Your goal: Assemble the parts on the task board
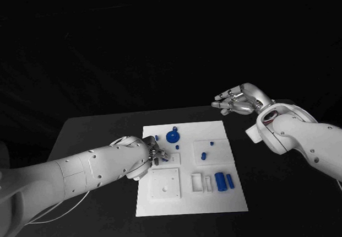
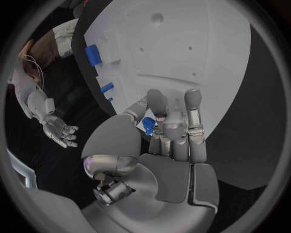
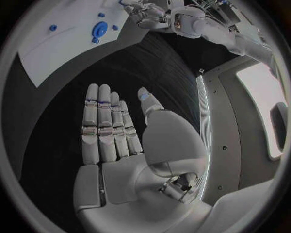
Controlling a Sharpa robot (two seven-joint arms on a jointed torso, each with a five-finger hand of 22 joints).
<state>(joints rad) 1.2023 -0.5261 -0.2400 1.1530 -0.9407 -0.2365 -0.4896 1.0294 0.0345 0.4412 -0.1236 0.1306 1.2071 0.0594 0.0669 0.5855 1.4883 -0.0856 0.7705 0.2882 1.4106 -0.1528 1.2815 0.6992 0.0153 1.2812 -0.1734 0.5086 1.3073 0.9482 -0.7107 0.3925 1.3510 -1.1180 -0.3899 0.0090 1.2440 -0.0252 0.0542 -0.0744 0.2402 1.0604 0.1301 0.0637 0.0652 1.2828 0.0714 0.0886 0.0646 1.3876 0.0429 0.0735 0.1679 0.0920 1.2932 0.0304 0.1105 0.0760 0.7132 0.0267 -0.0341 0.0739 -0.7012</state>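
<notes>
Left hand [image 1: 146, 153] pinching a small blue part [image 2: 148, 125] at the task board [image 1: 186, 203]'s left edge.

From my seat I see its fingers [image 2: 193, 104] curled over the white board, the blue piece caught against the thumb. Right hand [image 1: 237, 101] hangs off the board's far right corner above the bench [image 1: 92, 130], fingers slightly curled and close together, holding nothing. On the board lie a round blue part [image 1: 172, 136] near the far edge and two blue blocks [image 1: 222, 181] toward the near right.

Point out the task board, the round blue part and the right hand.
task board [image 1: 225, 202]: head view, bare near corner.
round blue part [image 1: 172, 136]: head view, its centre.
right hand [image 3: 124, 138]: right wrist view, palm.
</notes>
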